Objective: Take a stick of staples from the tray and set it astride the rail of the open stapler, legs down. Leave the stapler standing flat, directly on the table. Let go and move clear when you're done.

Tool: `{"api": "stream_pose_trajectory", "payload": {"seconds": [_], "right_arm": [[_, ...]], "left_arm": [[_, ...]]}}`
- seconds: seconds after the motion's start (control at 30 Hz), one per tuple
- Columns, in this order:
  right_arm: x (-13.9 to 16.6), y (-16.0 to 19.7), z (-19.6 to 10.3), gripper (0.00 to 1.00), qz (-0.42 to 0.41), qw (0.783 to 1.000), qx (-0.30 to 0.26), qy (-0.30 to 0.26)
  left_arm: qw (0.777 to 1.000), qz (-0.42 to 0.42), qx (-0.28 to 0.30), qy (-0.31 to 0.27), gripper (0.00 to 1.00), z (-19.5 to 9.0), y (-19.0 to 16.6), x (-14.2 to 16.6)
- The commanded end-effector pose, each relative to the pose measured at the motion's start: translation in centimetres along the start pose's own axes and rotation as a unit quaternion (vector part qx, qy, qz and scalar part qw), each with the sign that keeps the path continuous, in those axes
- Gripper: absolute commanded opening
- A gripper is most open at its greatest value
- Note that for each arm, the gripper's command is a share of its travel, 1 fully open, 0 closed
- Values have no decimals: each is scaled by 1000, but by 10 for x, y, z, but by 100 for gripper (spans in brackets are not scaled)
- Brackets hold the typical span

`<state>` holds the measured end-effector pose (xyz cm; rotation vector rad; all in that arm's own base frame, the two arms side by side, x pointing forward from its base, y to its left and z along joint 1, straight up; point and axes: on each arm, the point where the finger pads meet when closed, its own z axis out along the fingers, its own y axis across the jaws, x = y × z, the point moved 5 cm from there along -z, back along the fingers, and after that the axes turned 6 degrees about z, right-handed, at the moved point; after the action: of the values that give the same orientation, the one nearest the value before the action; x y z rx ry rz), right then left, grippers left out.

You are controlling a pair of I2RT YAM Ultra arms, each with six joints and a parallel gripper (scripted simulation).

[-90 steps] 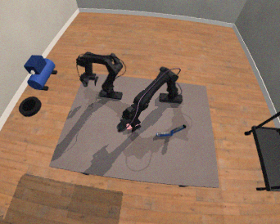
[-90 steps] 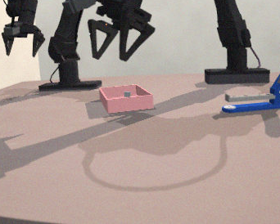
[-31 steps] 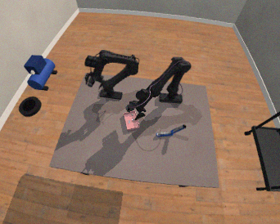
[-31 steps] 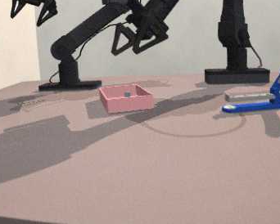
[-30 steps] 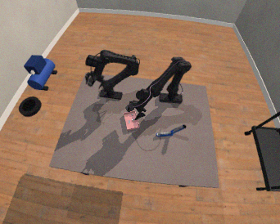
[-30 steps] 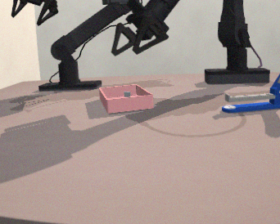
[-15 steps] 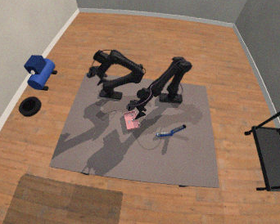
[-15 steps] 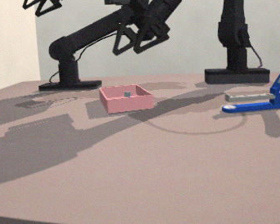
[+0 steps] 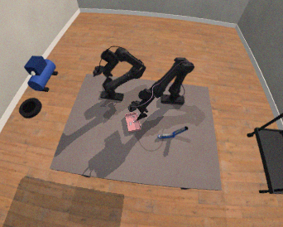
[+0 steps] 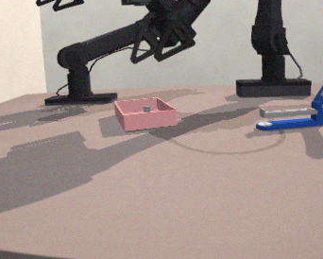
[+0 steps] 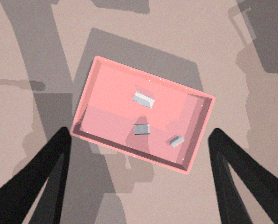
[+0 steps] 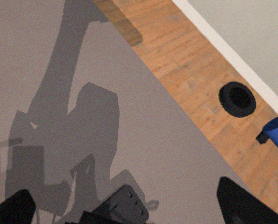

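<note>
3 staple pieces (image 11: 144,99) inside 1 pink tray (image 9: 132,122) (image 10: 148,120) (image 11: 135,161), both grippers' fingers apart.

Blue stapler (image 9: 172,133) (image 10: 296,122), open, upright on table.
</note>
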<state>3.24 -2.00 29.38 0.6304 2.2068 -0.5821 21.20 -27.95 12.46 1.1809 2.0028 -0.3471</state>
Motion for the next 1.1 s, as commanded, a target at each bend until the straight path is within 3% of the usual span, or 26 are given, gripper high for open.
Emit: {"api": "stream_pose_trajectory", "payload": {"seconds": [0.0,0.3,0.4,0.63,0.87,0.93,1.07], "right_arm": [[4,3,-15,100,-2,999,-39,-36],[15,5,-34,100,-93,963,-229,-107],[16,4,-35,100,-105,955,-254,-114],[24,-7,-43,100,-170,884,-410,-147],[27,-22,-43,100,-227,783,-556,-161],[27,-22,-43,100,-227,783,-556,-161],[24,-30,-38,100,-254,717,-629,-161]], "left_arm": [[1000,-2,-4,-19,100,-7,-1,-6],[1000,-1,-3,-21,100,-8,-2,-4],[1000,-1,-4,-24,100,-8,-2,-7],[1000,0,-3,-19,100,-8,-4,-1],[1000,0,-3,-23,100,-9,-4,-2],[1000,0,-3,-23,100,-9,-4,-2],[1000,1,-2,-23,100,-9,-5,-1]]}}
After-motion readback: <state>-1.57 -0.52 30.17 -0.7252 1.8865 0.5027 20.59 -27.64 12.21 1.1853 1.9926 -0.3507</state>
